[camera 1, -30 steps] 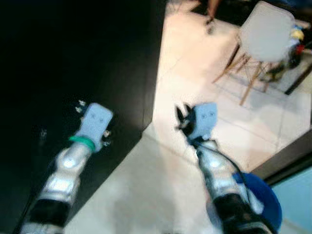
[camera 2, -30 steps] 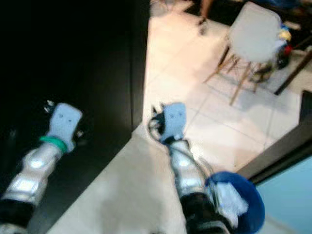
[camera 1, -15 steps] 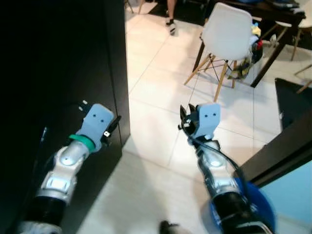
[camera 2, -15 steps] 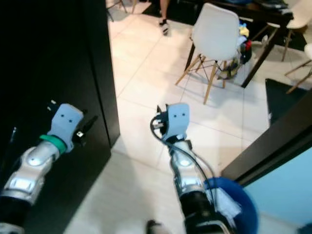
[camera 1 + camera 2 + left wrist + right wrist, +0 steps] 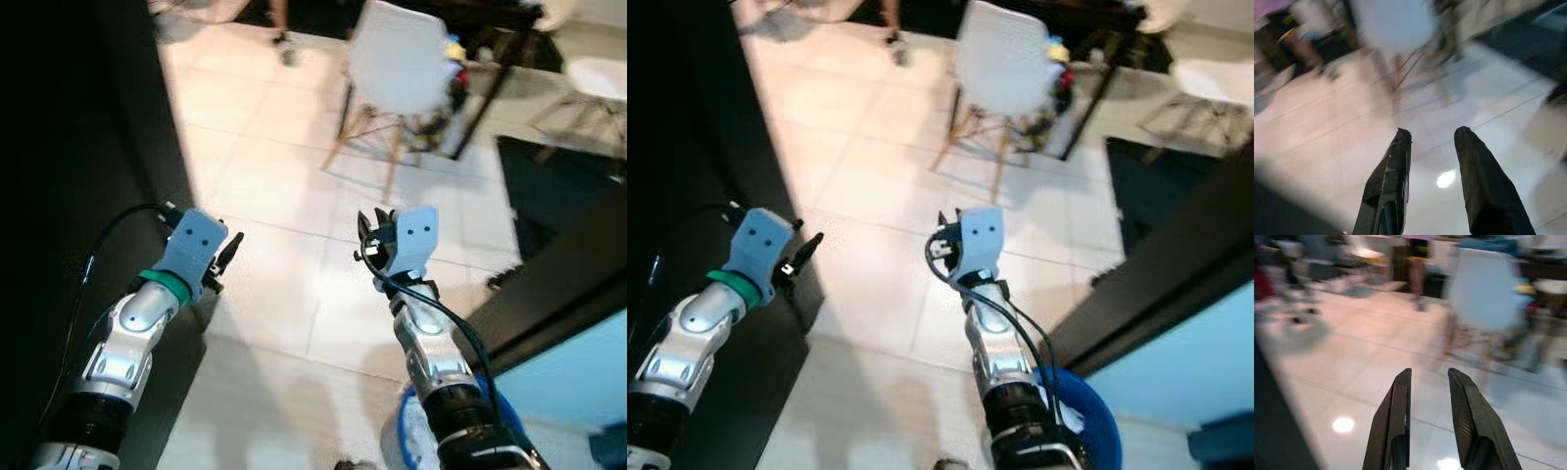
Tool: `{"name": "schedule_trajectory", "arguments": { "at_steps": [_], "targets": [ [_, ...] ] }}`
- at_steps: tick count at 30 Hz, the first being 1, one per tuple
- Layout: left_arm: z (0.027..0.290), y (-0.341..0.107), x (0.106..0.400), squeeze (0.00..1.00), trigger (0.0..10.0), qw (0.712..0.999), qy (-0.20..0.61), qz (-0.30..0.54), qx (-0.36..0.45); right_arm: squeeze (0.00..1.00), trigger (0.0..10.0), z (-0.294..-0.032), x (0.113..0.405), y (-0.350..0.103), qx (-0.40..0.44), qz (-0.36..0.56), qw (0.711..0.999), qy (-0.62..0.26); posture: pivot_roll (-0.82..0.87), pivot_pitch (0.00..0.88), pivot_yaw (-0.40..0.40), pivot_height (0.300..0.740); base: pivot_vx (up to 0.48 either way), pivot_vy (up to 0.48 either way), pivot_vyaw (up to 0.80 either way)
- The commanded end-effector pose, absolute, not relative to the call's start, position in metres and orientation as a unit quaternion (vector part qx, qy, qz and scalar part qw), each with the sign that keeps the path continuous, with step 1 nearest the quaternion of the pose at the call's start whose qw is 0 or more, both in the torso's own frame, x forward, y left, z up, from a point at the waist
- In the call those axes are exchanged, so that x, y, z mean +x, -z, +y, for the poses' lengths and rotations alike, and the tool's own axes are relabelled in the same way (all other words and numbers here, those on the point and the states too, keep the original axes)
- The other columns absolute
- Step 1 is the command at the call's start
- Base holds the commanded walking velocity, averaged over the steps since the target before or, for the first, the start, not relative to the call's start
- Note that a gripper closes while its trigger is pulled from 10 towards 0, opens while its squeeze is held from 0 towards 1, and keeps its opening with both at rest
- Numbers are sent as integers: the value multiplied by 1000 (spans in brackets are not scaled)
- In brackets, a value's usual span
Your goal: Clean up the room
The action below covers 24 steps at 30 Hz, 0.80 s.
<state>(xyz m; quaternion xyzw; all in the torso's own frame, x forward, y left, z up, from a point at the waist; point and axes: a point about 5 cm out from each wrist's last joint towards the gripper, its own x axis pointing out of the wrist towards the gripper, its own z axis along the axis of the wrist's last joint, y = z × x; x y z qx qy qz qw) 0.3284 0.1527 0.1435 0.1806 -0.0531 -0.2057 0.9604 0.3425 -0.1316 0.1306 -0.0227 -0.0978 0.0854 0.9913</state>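
Observation:
My left gripper [image 5: 231, 251] is held out in front of me beside a dark wall [image 5: 69, 147], open with nothing between its fingers [image 5: 1392, 166]. My right gripper [image 5: 369, 232] hangs over the pale tiled floor [image 5: 265, 196], a narrow gap between its bare fingers [image 5: 1464, 406]. A blue bin [image 5: 1091, 423] with something white inside sits by my right forearm. Colourful clutter [image 5: 453, 78] lies under a dark table [image 5: 490, 39] behind a white chair [image 5: 397, 59]. The wrist views are blurred.
A dark counter edge [image 5: 558, 284] runs diagonally on my right above a light blue surface [image 5: 568, 382]. A black mat [image 5: 549, 186] lies beyond it. A person's legs [image 5: 280, 34] stand at the far end of the floor. Open tiles stretch ahead between wall and chair.
The whole picture has swung: the dark wall has slid left and the chair has shifted left, so the camera has turned. Both arms hold the same pose.

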Motion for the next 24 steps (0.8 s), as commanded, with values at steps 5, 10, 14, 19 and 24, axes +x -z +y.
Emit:
{"name": "schedule_trajectory", "arguments": {
  "at_steps": [5, 10, 14, 19, 24],
  "targets": [
    [158, -140, 327, 0, 10000, 963, 196, -46, 182, 0, 10000, -129, 344, -132, -24, -101, 991, -88, 74, 25, 57, 740, 419, 0, -800],
    [160, -141, 328, 0, 10000, 965, 178, -50, 183, 0, 10000, -128, 345, -135, -26, -110, 989, -95, 74, 21, 57, 740, 403, 0, -264],
    [163, -143, 330, 0, 10000, 971, 152, -57, 173, 0, 10000, -125, 342, -138, -12, -121, 986, -116, 73, 18, 58, 740, 79, 0, 0],
    [162, -139, 329, 0, 10000, 971, 150, -49, 179, 0, 10000, -123, 341, -137, -10, -122, 985, -124, 72, 19, 58, 740, 0, 0, 0],
    [157, -134, 326, 0, 10000, 973, 150, -45, 171, 0, 10000, -121, 340, -136, -9, -122, 984, -129, 71, 20, 58, 740, 0, 0, 0]
  ]
}}
